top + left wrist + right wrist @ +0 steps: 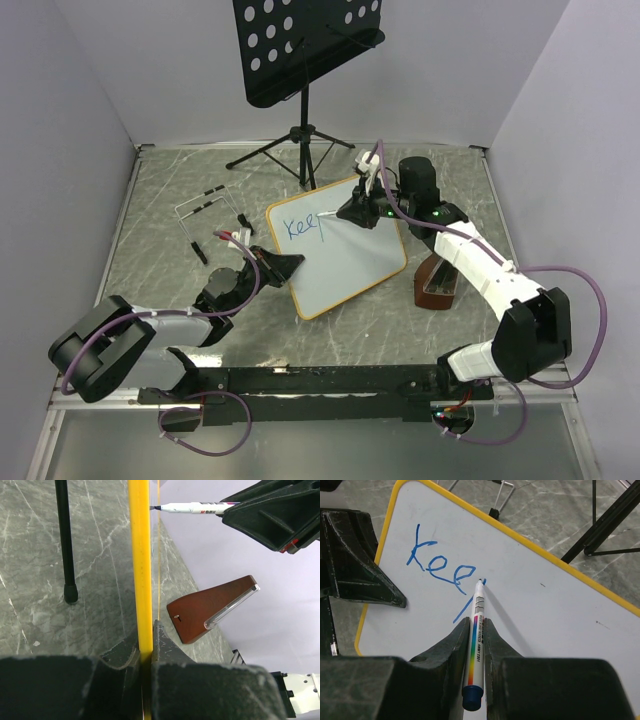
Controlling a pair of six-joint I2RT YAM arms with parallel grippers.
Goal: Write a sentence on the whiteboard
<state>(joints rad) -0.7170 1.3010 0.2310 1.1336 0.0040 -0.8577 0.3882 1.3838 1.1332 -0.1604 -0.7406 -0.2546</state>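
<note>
From above, I see the whiteboard [345, 260] sitting askew near the middle of the table [170, 200]. My left gripper [292, 265] is pinching its left edge. My right gripper [345, 213] is clamped on a marker [328, 216], whose tip meets the board at the blue lettering [298, 228].

On the left wrist view, the jaws squeeze the yellow frame edge-on, and a brown metronome [212, 610] stands beyond it.

On the right wrist view, the jaws grip the marker's barrel. Its tip touches a long stroke right after "Kee".

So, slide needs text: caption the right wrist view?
Right gripper holds marker to whiteboard, blue lettering partly written.
</note>
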